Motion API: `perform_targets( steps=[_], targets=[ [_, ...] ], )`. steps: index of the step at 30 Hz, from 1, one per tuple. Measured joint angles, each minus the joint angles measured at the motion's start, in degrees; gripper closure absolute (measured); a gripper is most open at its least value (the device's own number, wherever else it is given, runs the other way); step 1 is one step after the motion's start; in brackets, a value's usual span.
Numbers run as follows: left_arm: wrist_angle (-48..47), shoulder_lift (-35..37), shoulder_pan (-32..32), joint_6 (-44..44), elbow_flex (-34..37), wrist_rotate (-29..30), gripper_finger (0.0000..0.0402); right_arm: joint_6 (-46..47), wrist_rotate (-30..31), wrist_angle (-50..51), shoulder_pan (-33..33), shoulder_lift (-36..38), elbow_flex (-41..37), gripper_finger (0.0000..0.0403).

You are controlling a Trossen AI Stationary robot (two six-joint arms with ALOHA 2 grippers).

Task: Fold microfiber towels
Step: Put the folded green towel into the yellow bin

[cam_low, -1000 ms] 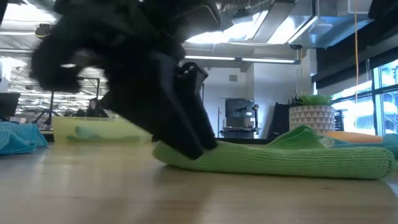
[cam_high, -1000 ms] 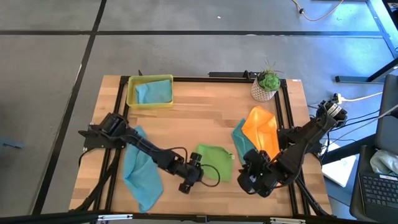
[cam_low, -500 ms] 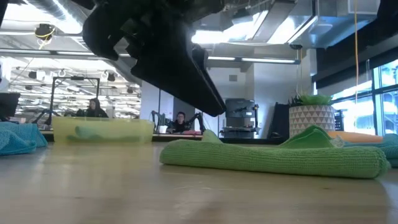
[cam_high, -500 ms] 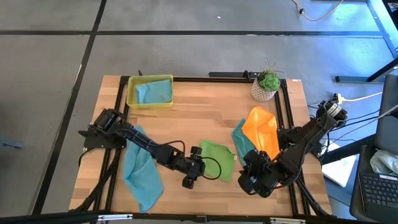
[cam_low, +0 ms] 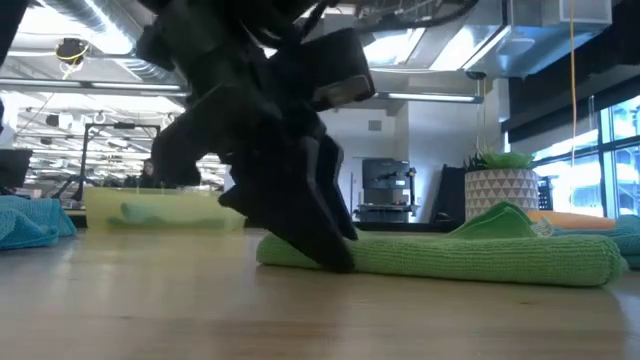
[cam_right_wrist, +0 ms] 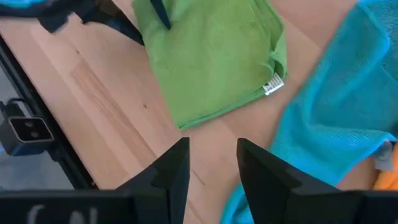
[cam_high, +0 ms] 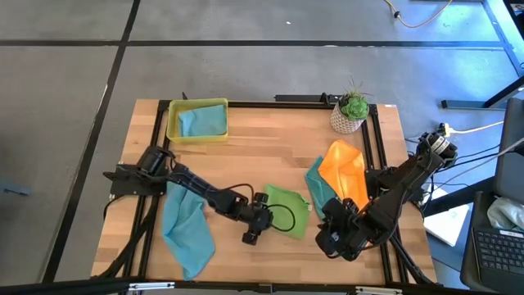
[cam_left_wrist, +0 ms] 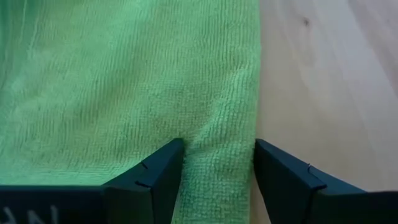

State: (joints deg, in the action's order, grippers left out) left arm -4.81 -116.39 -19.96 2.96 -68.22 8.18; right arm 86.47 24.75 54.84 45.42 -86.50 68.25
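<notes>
A grey floor (cam_high: 270,74) is spreading around the wooden tabletop (cam_high: 270,156), crossed by dark seam lines, and a cable (cam_high: 422,18) is curling over it near the far edge. A black metal frame (cam_high: 159,135) is running along the tabletop's sides. A potted green plant (cam_high: 352,112) in a pale patterned pot is standing at the far right corner. To the right, a laptop (cam_high: 495,246) is sitting beside white papers. In the low view, ceiling lights (cam_low: 440,50) are glowing over an open hall, and daylight is coming through tall windows (cam_low: 610,130) at the right
</notes>
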Motion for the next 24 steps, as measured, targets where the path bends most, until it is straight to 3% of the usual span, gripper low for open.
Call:
perform_targets(
  steps=[4,8,11,15,20,24],
  targets=[
    [0.78,-2.18,0.59,3.87,-0.21,-2.59,0.0213,-2.85,-0.65,1.18,0.01,0.00,0.00,0.0268],
    [1.50,-2.74,0.19,8.13,-0.36,-1.06,0.0224,-4.94,-1.91,2.94,0.03,0.00,0.00,0.0268],
    [-0.20,-1.46,0.36,10.03,-0.18,-0.39,0.0273,-6.40,-1.94,4.54,0.03,0.03,0.00,0.0268],
    [-4.53,-0.31,2.94,13.79,-0.16,-6.60,0.0380,-8.82,-1.26,7.17,-0.24,1.38,0.00,0.0268],
    [-12.89,2.57,7.15,14.61,-0.07,-13.55,0.0398,-9.02,1.99,18.72,-1.92,7.08,0.20,0.0268],
    [-25.40,9.17,12.29,12.14,0.16,-13.35,0.0400,-9.23,9.43,27.57,-4.41,15.95,1.80,0.0268]
  ],
)
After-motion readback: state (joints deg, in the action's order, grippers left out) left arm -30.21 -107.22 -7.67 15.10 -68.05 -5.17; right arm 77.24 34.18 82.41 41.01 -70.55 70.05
